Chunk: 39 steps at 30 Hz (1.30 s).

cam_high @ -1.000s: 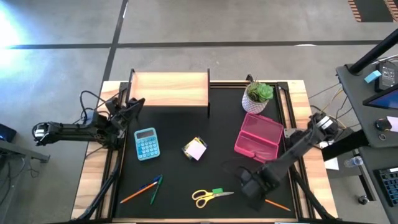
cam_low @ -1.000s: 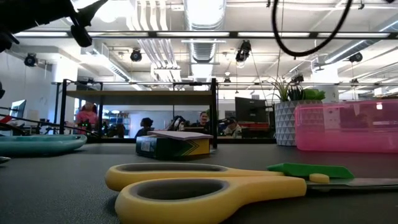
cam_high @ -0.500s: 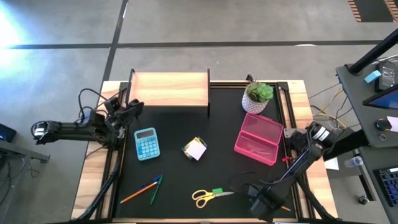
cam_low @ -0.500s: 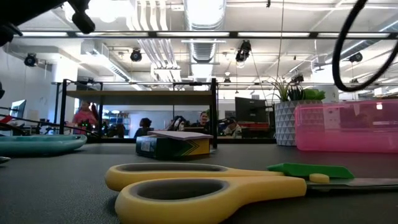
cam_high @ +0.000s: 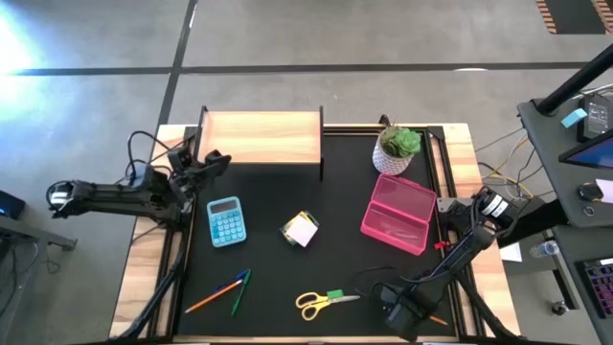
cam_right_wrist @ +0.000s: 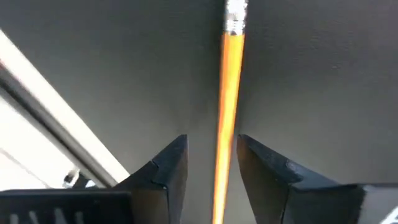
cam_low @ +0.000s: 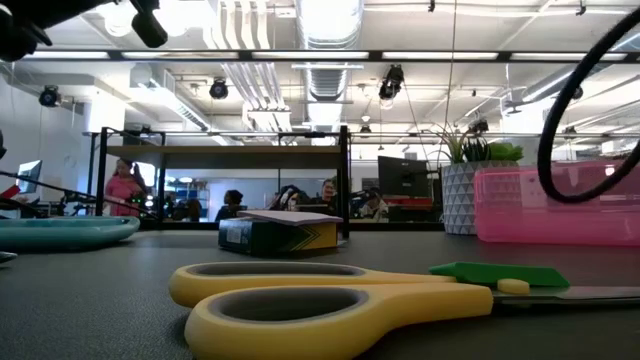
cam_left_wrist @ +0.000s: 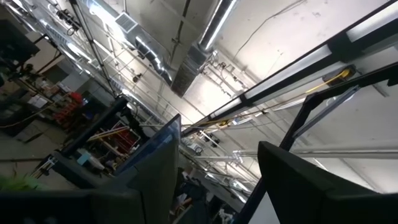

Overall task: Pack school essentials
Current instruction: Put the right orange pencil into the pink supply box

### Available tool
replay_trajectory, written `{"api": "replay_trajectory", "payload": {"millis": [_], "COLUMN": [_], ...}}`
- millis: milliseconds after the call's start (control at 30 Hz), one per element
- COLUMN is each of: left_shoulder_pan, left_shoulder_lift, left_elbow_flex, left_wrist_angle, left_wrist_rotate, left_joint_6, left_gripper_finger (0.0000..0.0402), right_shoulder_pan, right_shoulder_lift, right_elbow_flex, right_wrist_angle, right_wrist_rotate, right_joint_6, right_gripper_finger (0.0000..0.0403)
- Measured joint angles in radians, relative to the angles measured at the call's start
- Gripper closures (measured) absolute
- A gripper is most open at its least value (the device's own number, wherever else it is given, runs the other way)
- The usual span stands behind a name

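An orange pencil [cam_right_wrist: 227, 118] lies flat on the black mat near the table's near right corner. My right gripper [cam_right_wrist: 212, 163] points down over it, open, one finger on either side of the shaft, which runs along the gap. In the high view the right gripper [cam_high: 400, 309] covers most of the pencil [cam_high: 431, 317]. Yellow-handled scissors [cam_high: 318, 303] and a green eraser [cam_high: 335, 294] lie to its left, pens [cam_high: 226, 289] farther left, and a sticky-note block [cam_high: 301, 230] mid-mat. My left gripper [cam_high: 215, 159] is raised and open at the far left, pointing up at the ceiling.
An open pink case [cam_high: 399, 213] lies at the right, with a potted plant [cam_high: 397, 149] behind it. A wooden shelf [cam_high: 261, 139] stands at the far edge and a teal calculator [cam_high: 226, 220] at the left. The right arm's cable [cam_low: 575, 130] hangs over the case.
My right gripper has come down toward the near right corner, from above the mat to just over the pencil. My left gripper has lifted a little at the far left.
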Motion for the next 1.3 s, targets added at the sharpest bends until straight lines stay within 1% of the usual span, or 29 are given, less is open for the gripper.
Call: {"api": "replay_trajectory", "payload": {"millis": [167, 300, 400, 567, 633, 867, 1033, 1133, 1233, 1300], "left_shoulder_pan": [0.000, 0.000, 0.000, 0.000, 0.000, 0.000, 0.001, 0.001, 0.001, 0.001], "left_shoulder_lift": [0.034, 0.058, 0.072, 0.087, 0.087, 0.078, 0.074, 0.073, 0.074, 0.074], "left_elbow_flex": [0.004, 0.004, 0.005, 0.005, 0.005, 0.005, 0.005, 0.005, 0.005, 0.005], "left_wrist_angle": [0.003, 0.007, 0.036, 0.035, 0.038, 0.078, 0.094, 0.099, 0.102, 0.105], "left_wrist_rotate": [0.000, 0.000, 0.000, 0.000, 0.000, 0.000, 0.000, 0.000, 0.000, 0.000], "left_joint_6": [-0.001, -0.006, -0.006, -0.006, -0.006, -0.007, -0.007, -0.007, -0.007, -0.007], "left_gripper_finger": [0.0197, 0.0197, 0.0197, 0.0197, 0.0197, 0.0197, 0.0197, 0.0197, 0.0197, 0.0197], "right_shoulder_pan": [-0.001, -0.001, -0.001, 0.000, 0.000, 0.000, 0.000, 0.000, 0.000, -0.005], "right_shoulder_lift": [-0.007, -0.006, -0.005, -0.001, 0.000, -0.002, -0.029, -0.059, -0.108, -0.148], "right_elbow_flex": [-0.047, -0.055, -0.051, -0.033, -0.027, 0.021, 0.090, 0.118, 0.140, 0.153], "right_wrist_angle": [0.012, 0.010, 0.005, -0.002, -0.002, 0.020, 0.025, 0.021, 0.015, -0.015], "right_wrist_rotate": [0.002, 0.002, 0.003, 0.006, 0.006, 0.001, 0.009, 0.065, 0.178, 0.281], "right_joint_6": [0.076, 0.075, 0.060, 0.037, 0.033, -0.015, -0.063, -0.072, -0.075, -0.075], "right_gripper_finger": [0.0289, 0.0305, 0.0324, 0.0366, 0.0375, 0.0380, 0.0380, 0.0380, 0.0380, 0.0380]}}
